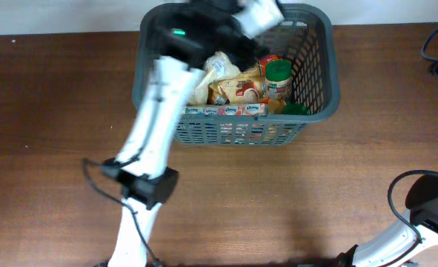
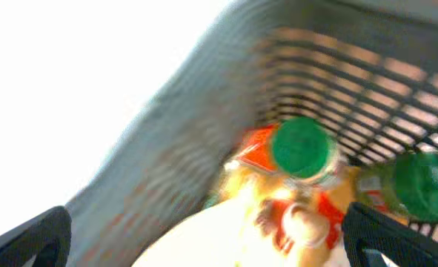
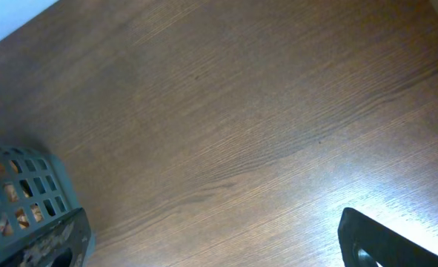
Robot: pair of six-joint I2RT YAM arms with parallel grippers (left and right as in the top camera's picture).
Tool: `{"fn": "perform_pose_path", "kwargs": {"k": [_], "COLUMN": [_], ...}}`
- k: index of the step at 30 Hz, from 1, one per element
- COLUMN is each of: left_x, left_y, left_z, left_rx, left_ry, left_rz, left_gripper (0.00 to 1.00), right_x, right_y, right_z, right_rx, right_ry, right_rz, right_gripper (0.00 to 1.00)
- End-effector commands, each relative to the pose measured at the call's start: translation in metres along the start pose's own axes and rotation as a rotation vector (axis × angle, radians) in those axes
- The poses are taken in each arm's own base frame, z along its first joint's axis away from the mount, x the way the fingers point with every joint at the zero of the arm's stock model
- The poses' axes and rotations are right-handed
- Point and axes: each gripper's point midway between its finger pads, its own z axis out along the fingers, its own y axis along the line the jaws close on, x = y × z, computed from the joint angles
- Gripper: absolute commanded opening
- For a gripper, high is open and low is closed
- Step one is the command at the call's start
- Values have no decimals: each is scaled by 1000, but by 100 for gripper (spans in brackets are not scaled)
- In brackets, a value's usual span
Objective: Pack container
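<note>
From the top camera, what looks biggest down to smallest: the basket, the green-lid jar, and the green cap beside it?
1. basket, by far.
2. green-lid jar.
3. green cap, but only its top peeks out, so its size is unsure.

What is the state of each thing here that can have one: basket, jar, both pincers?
container: upright, holds groceries.
green-lidded jar: in the container, lid on.
left pincer: open, above the container.
right pincer: above bare table; open.
</note>
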Motion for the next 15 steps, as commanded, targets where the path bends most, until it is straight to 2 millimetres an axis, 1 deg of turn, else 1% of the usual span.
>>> {"fn": "perform_pose_path", "kwargs": {"k": [1, 3, 5, 6, 7, 9, 10, 12, 15], "left_x": [-7, 16, 44, 62, 76, 111, 134, 157, 177], "left_y": [53, 77, 99, 110, 117, 131, 139, 146, 162], "left_z": [-98, -126, -149, -159, -167, -182, -193, -203, -219], "left_rx": [-157, -219, -285, -319, -339, -378, -400, -421, -469], "left_ry": [-102, -76, -32, 2, 29, 102, 147, 193, 205], "left_rz": [-274, -377, -470, -519, -546, -618, -669, -723, -770], "left_gripper": [99, 99, 99, 99, 99, 99, 99, 99, 99], "right_x": [1, 1, 1, 1, 1, 1, 1, 1, 1], "right_y": [-2, -2, -2, -2, -2, -2, -2, -2, -1], "right_z": [0, 0, 0, 0, 0, 0, 0, 0, 0], "right_rx": [3, 3, 3, 3, 3, 3, 3, 3, 2], "right_ry": [1, 1, 1, 1, 1, 1, 1, 1, 2], "right_rz": [4, 4, 4, 4, 4, 4, 4, 4, 4], "right_gripper": [99, 99, 99, 99, 99, 99, 99, 99, 99]}}
